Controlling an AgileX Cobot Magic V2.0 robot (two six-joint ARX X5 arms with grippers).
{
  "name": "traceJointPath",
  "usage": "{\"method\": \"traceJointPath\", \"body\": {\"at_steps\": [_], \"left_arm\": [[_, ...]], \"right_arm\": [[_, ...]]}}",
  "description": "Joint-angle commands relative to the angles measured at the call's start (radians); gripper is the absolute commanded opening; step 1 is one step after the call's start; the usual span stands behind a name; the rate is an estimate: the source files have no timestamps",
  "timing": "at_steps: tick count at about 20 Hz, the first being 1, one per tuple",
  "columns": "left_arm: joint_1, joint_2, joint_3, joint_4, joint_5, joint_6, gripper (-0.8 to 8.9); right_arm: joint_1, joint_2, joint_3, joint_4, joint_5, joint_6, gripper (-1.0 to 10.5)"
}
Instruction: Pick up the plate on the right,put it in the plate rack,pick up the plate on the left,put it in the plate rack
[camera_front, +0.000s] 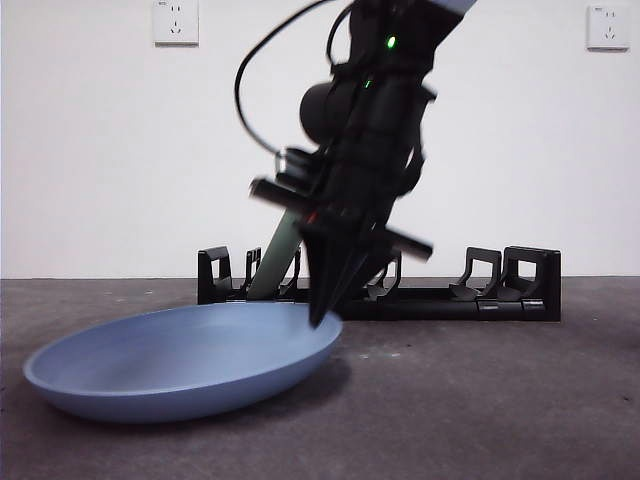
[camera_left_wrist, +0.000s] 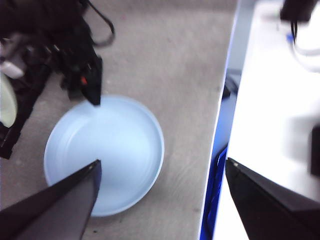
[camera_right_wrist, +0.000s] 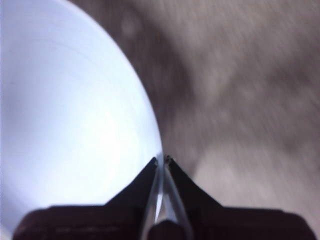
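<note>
Blue plate (camera_front: 180, 360) on grey table (camera_front: 480, 400), near edge of plate rack (camera_front: 500, 290); right gripper (camera_right_wrist: 162, 161) pinching its rim, tilting it. Looks rigid, glossy, likely slippery; rim grip best. Left gripper (camera_left_wrist: 160, 172) spread, hovering above.

The right claw (camera_front: 318, 318) is matt black, its two jaws tapering from a broad block to a sharp tip, with a thin black crossbar (camera_front: 340, 215) sticking out on both sides above them. Higher up, the arm is a bulky black housing with a rounded motor-like cylinder (camera_front: 325, 108) on one side, a small green light (camera_front: 391, 42) near its upper end, a tiny red mark just above the jaws, and a black cable (camera_front: 250, 75) looping out from it. The left claw (camera_left_wrist: 160, 197) shows two wide, flat black jaws, wedge-shaped with straight edges and plain unmarked faces.
</note>
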Motion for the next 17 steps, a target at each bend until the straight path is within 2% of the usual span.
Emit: {"method": "traceJointPath", "body": {"at_steps": [1,4,7,11,13,16,17], "left_arm": [[-0.089,0.040,0.002,-0.003,-0.095,0.064,4.20],[-0.191,0.103,0.002,0.010,-0.188,0.108,4.20],[-0.287,0.178,0.002,0.086,-0.310,0.169,4.20],[-0.367,0.284,0.002,0.186,-0.450,0.255,4.19],[-0.383,0.335,0.002,0.211,-0.488,0.278,4.11],[-0.387,0.388,0.002,0.237,-0.491,0.277,3.95],[-0.387,0.397,0.002,0.238,-0.491,0.276,3.28]], "right_arm": [[-0.022,-0.117,-0.005,-0.034,-0.002,-0.035,-0.1],[-0.056,-0.249,-0.005,-0.107,-0.002,-0.050,-0.1],[-0.088,-0.364,-0.005,-0.189,-0.013,-0.065,-0.1],[-0.098,-0.461,-0.005,-0.265,-0.033,-0.076,-0.1],[-0.098,-0.492,-0.005,-0.283,-0.039,-0.076,-0.1],[-0.098,-0.522,-0.005,-0.307,-0.039,-0.076,-0.1],[-0.098,-0.529,-0.005,-0.313,-0.039,-0.076,-0.1]]}}
